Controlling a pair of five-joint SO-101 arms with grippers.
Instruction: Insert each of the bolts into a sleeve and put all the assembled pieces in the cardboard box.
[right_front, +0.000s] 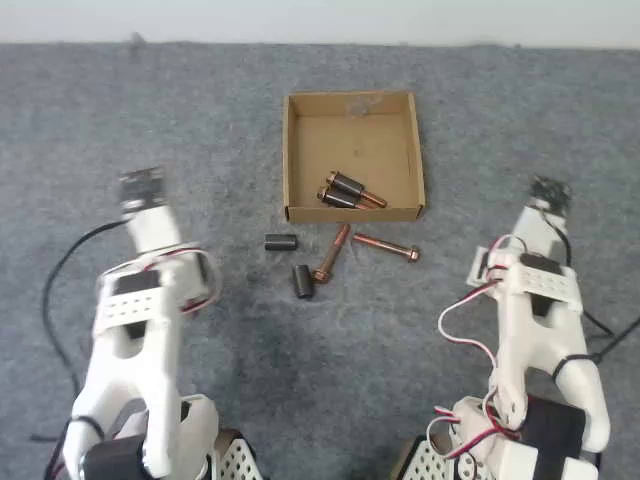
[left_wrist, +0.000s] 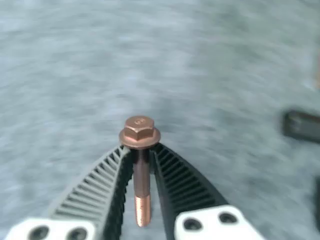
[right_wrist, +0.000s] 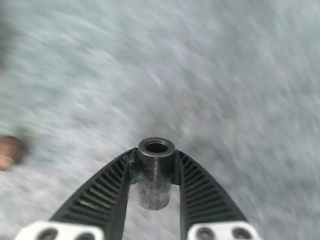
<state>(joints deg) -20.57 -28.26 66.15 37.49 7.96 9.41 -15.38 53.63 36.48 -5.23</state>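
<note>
My left gripper (left_wrist: 140, 148) is shut on a copper bolt (left_wrist: 141, 172), whose hex head sticks out past the fingertips. My right gripper (right_wrist: 156, 153) is shut on a black sleeve (right_wrist: 155, 175) with its open bore facing outward. In the high view the left gripper (right_front: 140, 190) is at the left of the carpet and the right gripper (right_front: 549, 193) at the right, both well apart from the cardboard box (right_front: 297, 150). Two assembled pieces (right_front: 348, 191) lie in the box's front part. Two loose sleeves (right_front: 282, 241) (right_front: 303, 281) and two loose bolts (right_front: 332, 253) (right_front: 385, 246) lie just in front of the box.
Grey carpet covers the table. Both arm bases (right_front: 140, 440) (right_front: 520, 440) stand at the near edge with trailing cables. A dark sleeve (left_wrist: 301, 125) shows at the edge of the left wrist view, and a bolt head (right_wrist: 9, 151) at the edge of the right wrist view.
</note>
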